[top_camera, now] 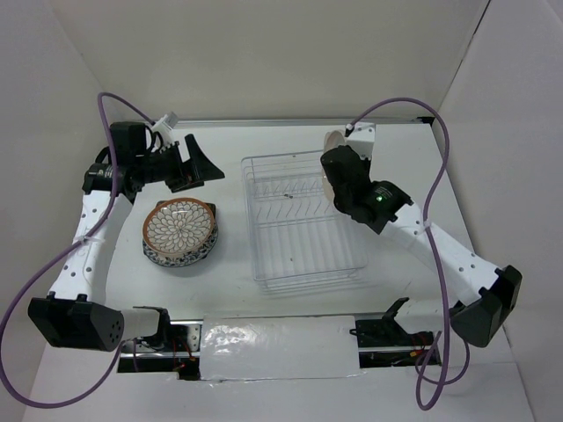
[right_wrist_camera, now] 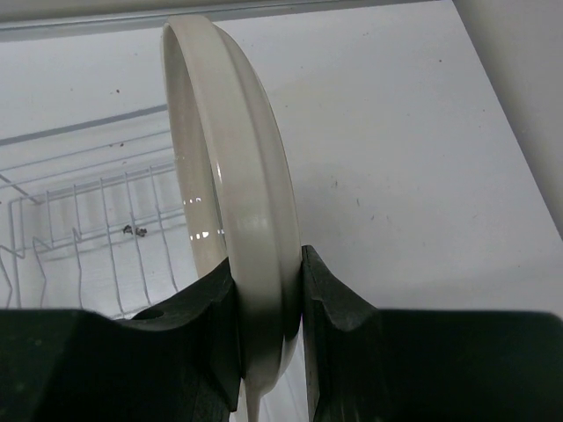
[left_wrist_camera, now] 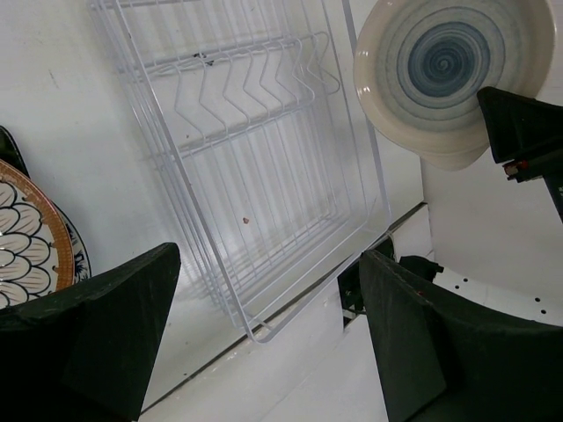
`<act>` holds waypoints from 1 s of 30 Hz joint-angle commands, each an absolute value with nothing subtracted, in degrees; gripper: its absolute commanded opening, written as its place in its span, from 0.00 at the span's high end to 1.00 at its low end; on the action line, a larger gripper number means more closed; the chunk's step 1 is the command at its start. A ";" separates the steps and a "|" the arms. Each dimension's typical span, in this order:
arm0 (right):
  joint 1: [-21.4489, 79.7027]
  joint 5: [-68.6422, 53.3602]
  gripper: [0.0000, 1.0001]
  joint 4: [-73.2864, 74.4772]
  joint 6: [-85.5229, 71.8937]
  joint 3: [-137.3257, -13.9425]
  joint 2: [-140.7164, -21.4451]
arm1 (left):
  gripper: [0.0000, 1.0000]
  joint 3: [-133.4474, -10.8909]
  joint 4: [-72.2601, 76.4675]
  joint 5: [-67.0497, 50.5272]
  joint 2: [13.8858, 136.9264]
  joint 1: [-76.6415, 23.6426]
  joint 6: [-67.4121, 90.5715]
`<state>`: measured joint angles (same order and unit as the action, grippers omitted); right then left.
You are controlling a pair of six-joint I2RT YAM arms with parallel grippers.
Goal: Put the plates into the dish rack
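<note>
My right gripper (top_camera: 332, 170) is shut on a cream plate (top_camera: 332, 145) and holds it on edge above the far right corner of the dish rack (top_camera: 299, 220). The right wrist view shows the plate's rim (right_wrist_camera: 233, 176) clamped between both pads (right_wrist_camera: 268, 281). From the left wrist view I see its blue-grey rings (left_wrist_camera: 440, 70). A brown-rimmed plate with white petals (top_camera: 179, 223) tops a stack left of the rack, with a blue-white floral rim (top_camera: 180, 257) beneath it. My left gripper (top_camera: 199, 165) hangs open behind the stack, nothing between its fingers (left_wrist_camera: 271, 264).
The wire rack (left_wrist_camera: 255, 176) has a row of upright prongs across its far half (right_wrist_camera: 88, 220), and nothing stands in it. White walls close in the table on the left, back and right. The arm bases sit at the near edge.
</note>
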<state>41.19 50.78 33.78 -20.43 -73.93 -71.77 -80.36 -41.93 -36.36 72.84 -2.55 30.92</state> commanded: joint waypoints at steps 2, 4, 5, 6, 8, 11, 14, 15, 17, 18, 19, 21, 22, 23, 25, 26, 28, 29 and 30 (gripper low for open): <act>40.52 53.53 1.00 23.29 -18.28 -77.78 -72.07 | 0.05 -80.07 -40.17 -38.50 72.16 -1.50 29.00; 40.52 53.70 1.00 23.47 -18.02 -78.39 -73.20 | 0.05 -79.81 -39.99 -38.67 72.16 -1.32 28.92; 40.26 53.88 1.00 23.55 -18.02 -78.57 -73.65 | 0.05 -79.54 -39.99 -38.67 72.16 -1.23 28.83; 40.08 53.79 1.00 23.64 -17.93 -78.92 -74.35 | 0.05 -79.54 -39.99 -38.67 72.16 -1.14 28.74; 39.90 53.18 1.00 23.21 -17.58 -79.01 -74.88 | 0.05 -79.19 -39.99 -38.58 72.07 -0.97 28.48; 39.73 51.51 1.00 22.06 -16.88 -79.36 -75.76 | 0.05 -79.01 -39.99 -38.58 71.90 -0.53 28.13; 39.64 51.24 1.00 22.50 -16.79 -80.42 -77.60 | 0.05 -78.93 -40.34 -38.50 71.89 -0.18 27.77; 39.64 50.98 1.00 22.50 -16.87 -80.51 -78.22 | 0.05 -78.93 -40.34 -38.41 71.72 -0.09 27.69; 39.64 49.75 1.00 22.33 -17.14 -80.25 -78.57 | 0.05 -78.58 -40.34 -38.41 71.37 -0.09 27.51; 39.46 49.49 1.00 22.15 -17.40 -80.16 -78.75 | 0.05 -78.40 -40.17 -38.41 71.02 -0.09 27.42; 39.46 49.40 1.00 22.41 -17.58 -80.33 -78.92 | 0.05 -78.14 -40.17 -38.50 70.84 -0.17 27.42; 39.55 49.40 1.00 22.67 -18.01 -80.33 -79.71 | 0.05 -77.87 -40.34 -38.58 70.75 -0.26 27.25; 39.55 49.31 1.00 22.50 -18.02 -80.25 -79.80 | 0.05 -77.70 -40.25 -38.58 70.75 1.39 27.16; 39.55 48.96 1.00 22.41 -18.10 -79.98 -80.15 | 0.05 -77.61 -40.34 -38.58 70.66 1.49 27.16; 39.55 48.78 1.00 22.41 -18.54 -79.89 -80.68 | 0.05 -77.35 -40.52 -38.50 70.58 1.67 26.90; 39.55 48.87 1.00 22.59 -18.81 -79.89 -81.21 | 0.05 -77.26 -40.52 -38.41 70.40 1.76 26.89; 39.55 48.78 1.00 22.85 -19.25 -79.89 -81.74 | 0.05 -76.99 -40.52 -38.32 70.14 1.85 26.72; 39.46 48.52 1.00 22.94 -19.42 -79.63 -82.26 | 0.05 -76.91 -40.69 -38.23 70.05 1.93 26.72; 39.38 48.34 1.00 23.03 -19.77 -79.54 -82.35 | 0.05 -76.90 -40.61 -37.97 69.87 2.02 26.54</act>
<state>39.81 45.82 30.87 -17.76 -75.72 -82.83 -77.14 -41.82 -37.50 71.88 1.69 28.36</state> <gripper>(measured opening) 0.331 0.951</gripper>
